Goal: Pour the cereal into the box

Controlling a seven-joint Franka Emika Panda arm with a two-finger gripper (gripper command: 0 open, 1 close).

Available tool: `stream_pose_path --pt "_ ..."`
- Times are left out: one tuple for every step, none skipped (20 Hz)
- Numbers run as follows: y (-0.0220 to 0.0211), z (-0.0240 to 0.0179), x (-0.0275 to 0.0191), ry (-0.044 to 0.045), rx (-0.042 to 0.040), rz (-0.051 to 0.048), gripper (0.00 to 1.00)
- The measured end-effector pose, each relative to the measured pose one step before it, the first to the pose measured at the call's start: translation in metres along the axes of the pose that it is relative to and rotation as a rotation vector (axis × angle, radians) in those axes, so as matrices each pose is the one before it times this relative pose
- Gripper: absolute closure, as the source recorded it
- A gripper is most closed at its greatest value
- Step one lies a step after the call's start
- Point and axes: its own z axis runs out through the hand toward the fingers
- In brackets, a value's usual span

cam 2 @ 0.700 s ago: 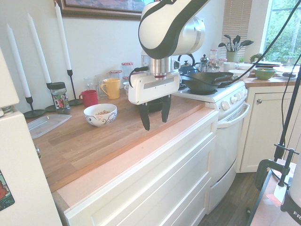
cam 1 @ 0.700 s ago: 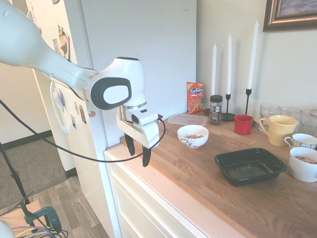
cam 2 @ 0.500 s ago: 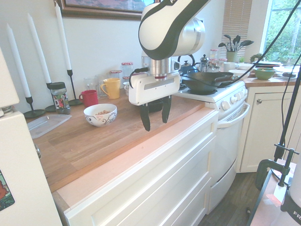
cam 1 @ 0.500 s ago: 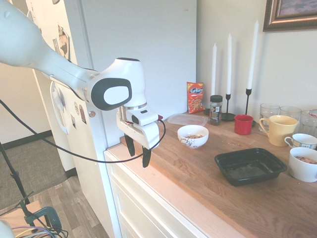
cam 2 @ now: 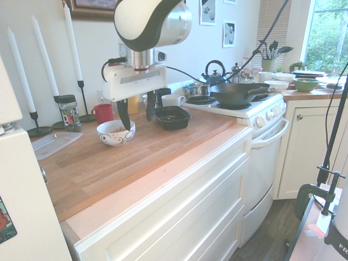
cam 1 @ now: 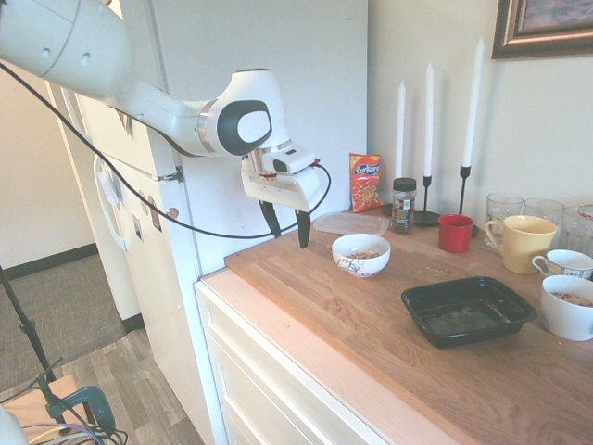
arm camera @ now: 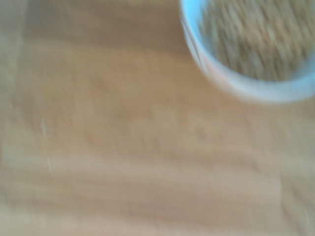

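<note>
Currently the tool (cam 1: 286, 223) is hanging over the counter (cam 1: 371, 315) with its two dark fingers (cam 1: 303, 228) standing apart and nothing between them, pointing steeply downward. No contact with anything yet.

Step in hand, as I judge it: reaching for the white bowl (cam 1: 360, 254) that is carrying the cereal (cam 1: 363, 253). Doing it well is probably meaning a grip on the rim, one finger inside and one outside, taken on the near wall so the bowl is staying level while it is being lifted (a tilt at pickup would be spilling pieces onto the wood). The rim looks thin and glazed, so a firm, square bite is wanted before any lift.

Where things are lying: in the first exterior view the bowl is sitting at centre frame, just right of and below the tool, near but apart. In the second exterior view the tool is hanging at upper left, one finger overlapping the bowl's far rim in the picture; whether it is directly above I cannot tell. The wrist view, blurred, is showing the bowl at upper right.

The box (cam 1: 468, 310) is resting empty at right of centre, well apart from the bowl.
</note>
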Motion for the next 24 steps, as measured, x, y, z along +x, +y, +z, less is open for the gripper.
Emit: stream_pose_path --pt "-0.01449 0.00134 0.00425 0.01656 -0.00348 -0.00949 0.0" --pt "-0.01394 0.00303 0.00398 0.01832 -0.00631 -0.00797 0.0" --pt "-0.0129 0.00467 0.00314 0.02029 -0.01161 -0.00653 0.0" --pt "-0.0117 0.00563 0.00284 0.02042 -0.01574 -0.00611 0.0" --pt "-0.01013 0.00775 0.00259 0.02201 -0.01934 -0.00772 0.0" --pt "-0.00949 0.00858 0.00247 0.02625 -0.02034 -0.00577 0.0" --pt "-0.00884 0.00921 0.00129 0.02124 -0.01794 -0.00575 0.0" --pt "-0.00811 0.00892 0.00041 0.01874 -0.01504 -0.00648 0.0" --pt "-0.00772 0.00819 -0.00012 0.01939 -0.0135 -0.0075 0.0" --pt "-0.00716 0.00708 -0.00113 0.02214 -0.01367 -0.00597 0.0" --pt "-0.00601 0.00666 -0.00149 0.02056 -0.01323 -0.00512 0.0" --pt "-0.00494 0.00604 -0.00059 0.02293 -0.0131 -0.00466 0.0" --pt "-0.00388 0.00598 -0.00084 0.02266 -0.01368 -0.00335 0.0" --pt "-0.00262 0.00602 -0.00008 0.02036 -0.01311 -0.00238 0.0" --pt "-0.00215 0.006 -0.00049 0.01639 -0.01179 -0.00391 0.0" --pt "-0.00151 0.00598 -0.00016 0.01347 -0.01049 -0.00343 0.0" --pt "-0.00183 0.00518 0.00019 0.01416 -0.00899 -0.00376 0.0" --pt "-0.00132 0.00536 0.00009 0.01086 -0.00994 -0.00278 0.0" --pt "-0.00065 0.00532 -0.00015 0.01048 -0.01172 -0.00248 0.0" --pt "-0.00069 0.00567 -0.00088 0.00816 -0.01033 -0.00256 0.0" --pt "-0.00058 0.00573 -0.00107 0.00555 -0.00915 -0.00129 0.0" --pt "0.00017 0.00582 -0.00135 0.00316 -0.00928 -0.00311 1.0" --pt "0.00007 0.00497 -0.00121 -0.0004 -0.00667 -0.00222 1.0" --pt "-0.00033 0.00038 0.00117 0.00329 0.00017 0.00052 1.0"
